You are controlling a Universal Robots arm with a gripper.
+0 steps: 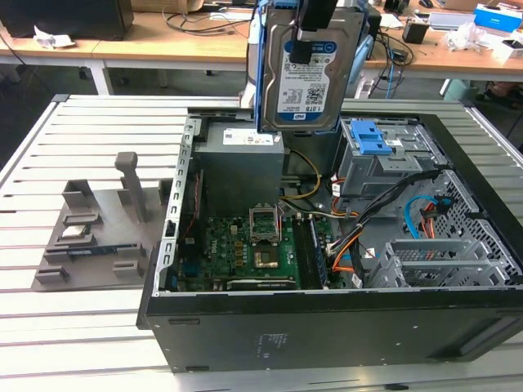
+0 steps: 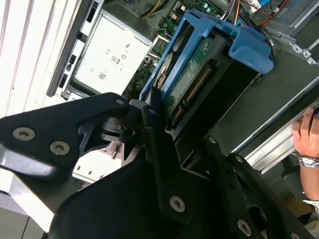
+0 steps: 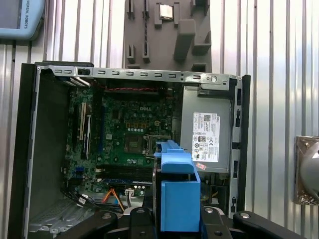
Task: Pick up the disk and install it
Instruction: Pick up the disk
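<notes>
The disk [image 1: 304, 82] is a silver-grey drive with a white-and-blue label and a blue bracket along its edges. It hangs upright in the air above the back of the open computer case [image 1: 327, 318], over the power-supply box and just to the exterior view's left of the drive cage [image 1: 372, 159]. My gripper [image 1: 309, 33] is shut on its upper part, one black finger lying over the label. In the second wrist view the disk [image 2: 199, 59] runs away from the gripper [image 2: 172, 117], showing its green board and connector. In the first wrist view its blue bracket [image 3: 177, 199] shows end-on.
Inside the case lie the motherboard [image 1: 245, 245], the grey power-supply box [image 1: 241, 159], loose cables [image 1: 409, 212] and a blue latch [image 1: 369, 137] on the drive cage. A grey parts fixture [image 1: 90, 229] stands at the exterior view's left. A person's hand [image 2: 306, 134] is beside the case.
</notes>
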